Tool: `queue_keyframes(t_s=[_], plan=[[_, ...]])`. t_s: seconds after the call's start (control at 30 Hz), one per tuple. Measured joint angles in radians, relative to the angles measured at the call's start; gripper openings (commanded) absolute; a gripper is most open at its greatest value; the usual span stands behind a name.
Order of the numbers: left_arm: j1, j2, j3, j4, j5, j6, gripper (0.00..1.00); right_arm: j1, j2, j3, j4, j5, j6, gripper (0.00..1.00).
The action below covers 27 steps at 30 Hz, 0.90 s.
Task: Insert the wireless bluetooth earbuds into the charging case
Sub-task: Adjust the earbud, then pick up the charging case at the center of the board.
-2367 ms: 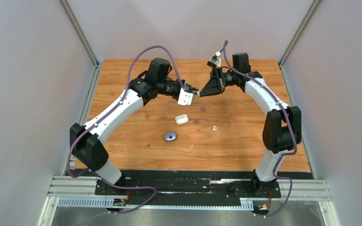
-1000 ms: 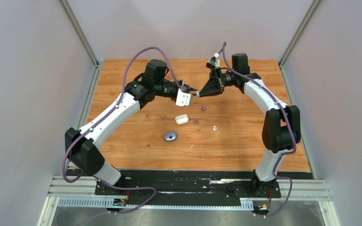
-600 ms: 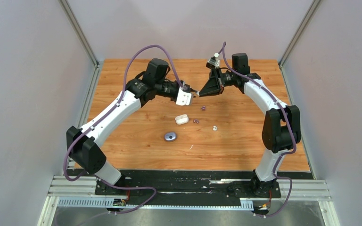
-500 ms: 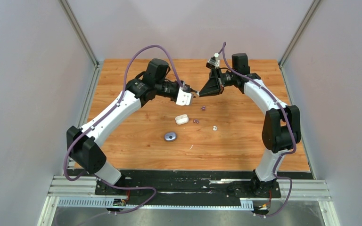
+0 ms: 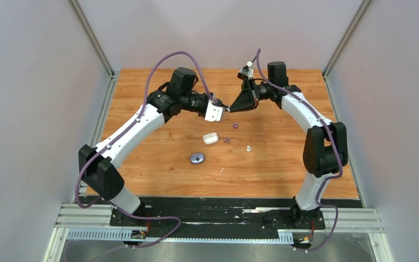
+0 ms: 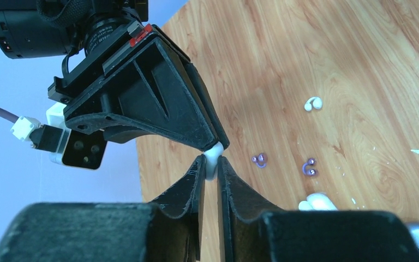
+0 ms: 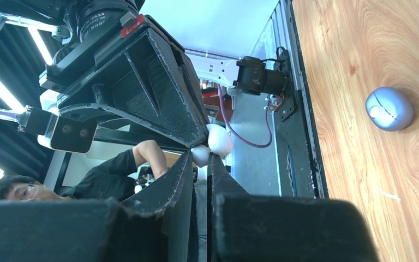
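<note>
Top external: both arms are reaching over mid-table, the left gripper (image 5: 222, 108) and right gripper (image 5: 231, 108) meeting tip to tip above the table (image 5: 158, 180). Whatever is between the tips is too small to read here. The white case (image 5: 210, 138) is lying at 7 o'clock from that meeting point, and the blue-grey case (image 5: 197, 158) is farther out on the same line. The loose white earbud (image 5: 249, 148) is at 5 o'clock. The far purple earbud (image 5: 235, 125) and near purple earbud (image 5: 227, 140) are lying between 5 and 6 o'clock. All are on the wood, well apart from both grippers.

Left wrist: the held white earbud (image 6: 211, 157) is sitting at the very tips of the left fingers, with the right gripper's tips touching it from 12 o'clock. The left jaws are standing narrowly apart around its lower end. Cannot tell whether they are actually pinching.

Right wrist: the right jaws are pressing nearly together, clamped on the held white earbud at their tips. The left gripper is crowding in from 12 o'clock.

Judgement: this is looking like a mid-air handover. To do it well:
- Both wrists should be holding dead still.
- The receiving jaws need a firm pinch on a free part of the bud before the giving jaws let go.
- Release should be slow, since the bud is tiny and glossy and probably prone to slipping.
</note>
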Motion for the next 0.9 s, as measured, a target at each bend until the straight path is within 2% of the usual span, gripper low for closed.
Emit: queue_keyframes(t_s=[0.13, 0.23, 0.4, 0.57, 0.73, 0.8, 0.9], plan=[[0.000, 0.006, 0.006, 0.000, -0.002, -0.001, 0.08, 0.000, 0.000, 0.000, 0.011, 0.000, 0.007, 0.01], [0.000, 0.006, 0.007, 0.000, -0.005, -0.002, 0.00, 0.000, 0.000, 0.000, 0.018, 0.000, 0.011, 0.15], [-0.004, 0.007, 0.013, -0.005, -0.031, -0.001, 0.00, -0.011, 0.002, 0.000, 0.036, 0.001, 0.030, 0.34], [-0.002, 0.010, 0.044, -0.073, -0.105, 0.003, 0.00, -0.086, 0.029, 0.055, 0.045, -0.004, -0.002, 0.41], [0.035, 0.003, 0.058, -0.179, -0.170, -0.028, 0.00, -0.222, 0.035, 0.096, 0.059, -0.002, -0.139, 0.43], [0.062, -0.004, 0.059, -0.228, -0.187, -0.071, 0.00, -0.245, 0.035, 0.090, 0.046, 0.010, -0.243, 0.43], [0.124, -0.007, 0.085, -0.336, -0.203, -0.156, 0.00, -0.222, 0.013, 0.028, -0.010, 0.077, -0.516, 0.44]])
